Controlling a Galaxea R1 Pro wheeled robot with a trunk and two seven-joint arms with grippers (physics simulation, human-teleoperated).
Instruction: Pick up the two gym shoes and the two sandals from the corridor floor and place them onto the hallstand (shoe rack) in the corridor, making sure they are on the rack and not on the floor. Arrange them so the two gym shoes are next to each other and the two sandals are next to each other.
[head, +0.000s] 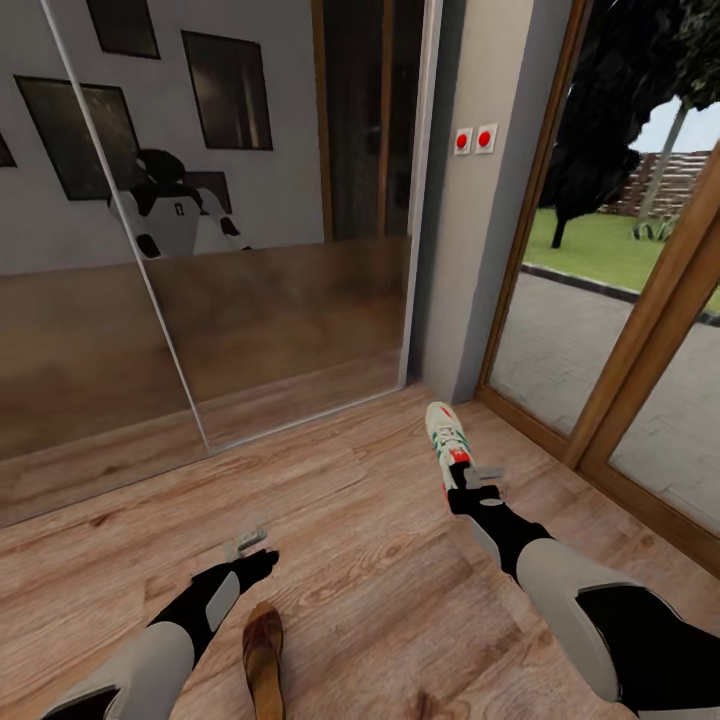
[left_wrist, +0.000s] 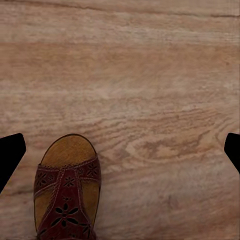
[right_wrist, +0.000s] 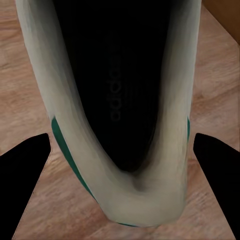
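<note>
A white gym shoe (head: 443, 432) with green stripes and a red tongue patch lies toe-away on the wood floor (head: 370, 540) near the glass door. My right gripper (head: 470, 482) sits at its heel. In the right wrist view the gripper (right_wrist: 122, 140) straddles the gym shoe (right_wrist: 75, 125), and both black fingertips (right_wrist: 30, 175) press its sides. I cannot tell whether the shoe is off the floor. My left gripper (head: 250, 545) hangs open over bare planks. A brown sandal (head: 263, 655) lies beside that forearm, and the left wrist view shows the sandal (left_wrist: 67, 195). The hallstand is out of view.
A mirrored sliding door (head: 200, 250) stands ahead and reflects the robot. To the right is a grey wall (head: 480, 200) with two red switches (head: 473, 139). A wood-framed glass door (head: 640, 330) looks onto the garden.
</note>
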